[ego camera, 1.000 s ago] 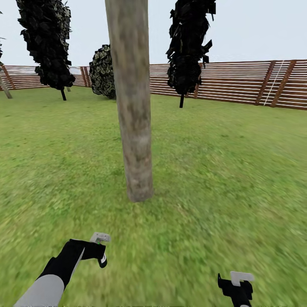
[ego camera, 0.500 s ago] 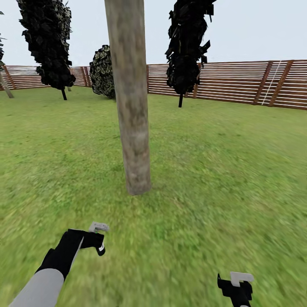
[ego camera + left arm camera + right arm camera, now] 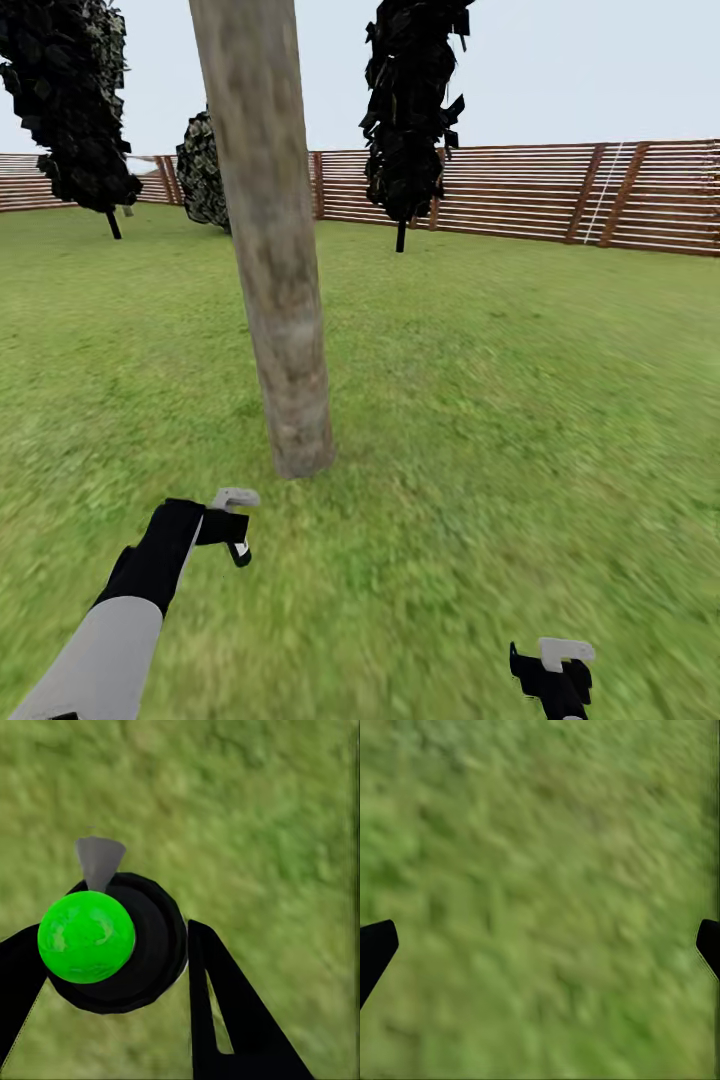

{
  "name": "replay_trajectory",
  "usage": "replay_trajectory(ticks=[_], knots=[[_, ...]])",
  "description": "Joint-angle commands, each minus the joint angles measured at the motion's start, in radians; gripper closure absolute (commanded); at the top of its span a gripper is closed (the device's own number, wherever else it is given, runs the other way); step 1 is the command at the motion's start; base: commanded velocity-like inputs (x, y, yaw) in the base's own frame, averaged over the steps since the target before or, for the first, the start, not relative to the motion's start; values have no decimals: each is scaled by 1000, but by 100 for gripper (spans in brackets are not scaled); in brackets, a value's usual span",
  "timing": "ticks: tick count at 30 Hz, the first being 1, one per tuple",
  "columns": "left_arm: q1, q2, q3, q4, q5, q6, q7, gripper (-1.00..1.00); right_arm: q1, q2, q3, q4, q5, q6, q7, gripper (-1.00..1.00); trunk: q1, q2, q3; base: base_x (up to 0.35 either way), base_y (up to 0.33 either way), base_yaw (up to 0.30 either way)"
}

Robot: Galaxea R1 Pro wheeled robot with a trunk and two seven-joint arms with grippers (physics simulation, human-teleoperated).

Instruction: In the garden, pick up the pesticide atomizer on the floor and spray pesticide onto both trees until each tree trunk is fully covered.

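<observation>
While the thick grey-beige mottled tree trunk (image 3: 272, 280) rises at eleven o'clock from the blurry green grass floor (image 3: 500, 400), the left gripper (image 3: 237, 527) at seven o'clock clamps its black fingers (image 3: 225, 1012) around the small dark round atomizer bottle with a bright green top (image 3: 112, 945). At five o'clock, the right gripper (image 3: 560, 675) hangs spread wide, holding nothing. Behind stands a brown slatted wooden fence (image 3: 540, 195).
</observation>
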Motion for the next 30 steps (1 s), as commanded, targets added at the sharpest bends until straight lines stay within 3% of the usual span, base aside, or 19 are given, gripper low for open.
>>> replay_trajectory(ticks=[1,9,10,14,15,30], knots=[[-1,0,3,-2,-10,2,-10,100,-1,0,2,1,-2,-3,-2,-100,0,0,-1,339,0,-296],[3,1,3,0,-12,2,-10,100,-1,5,2,2,-2,-3,-2,-100,0,0,-1,339,0,-299],[8,16,0,-4,-16,8,-11,100,-1,9,4,1,-2,-3,0,-100,0,0,-1,9,0,-17],[2,18,1,-4,-17,10,-11,100,-1,9,3,0,-2,-3,0,-100,0,0,-1,3,0,-5],[7,19,3,-56,-19,10,-9,100,-1,8,2,2,0,-3,-1,-100,0,0,-1,6,0,0],[5,9,3,-56,-19,12,-9,100,0,8,2,1,0,-3,-1,-100,0,0,-1,149,22,0]])
